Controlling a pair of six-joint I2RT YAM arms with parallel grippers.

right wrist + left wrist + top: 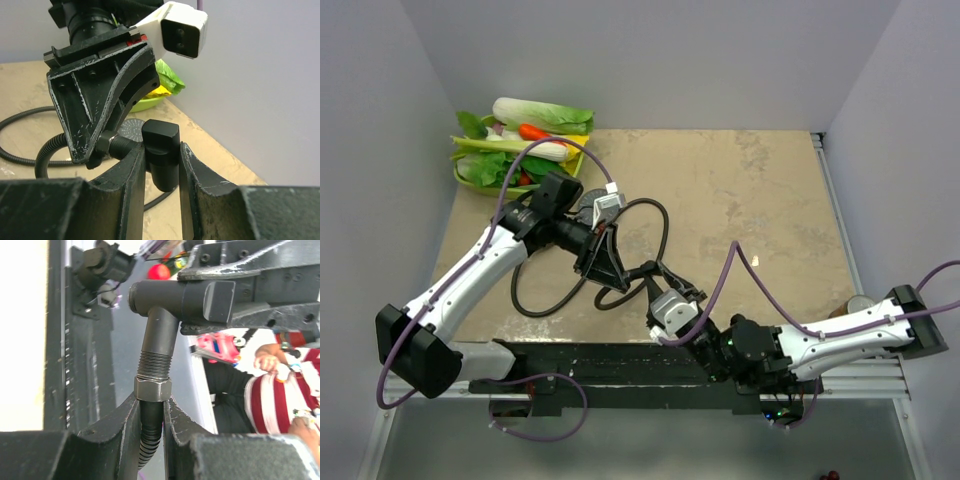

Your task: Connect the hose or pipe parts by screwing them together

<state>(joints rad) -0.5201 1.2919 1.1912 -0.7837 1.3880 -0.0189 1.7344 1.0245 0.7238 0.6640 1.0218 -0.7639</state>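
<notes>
My left gripper (152,405) (612,270) is shut on the dark ribbed hose (149,435) just below its steel hex nut (152,389). The nut sits in line on the lower end of a threaded stub (155,365), most of whose threads are bare. That stub belongs to a dark elbow fitting (175,297) (161,145), and my right gripper (162,152) (658,282) is shut on it. Both are held above the table's near middle. The hose (663,225) loops over the table. A round perforated shower face (127,129) lies behind.
A green basket of toy vegetables (520,150) stands at the back left corner. A black rail (620,365) runs along the near edge between the arm bases. Purple cables (725,275) arch over both arms. Grey walls close in the table.
</notes>
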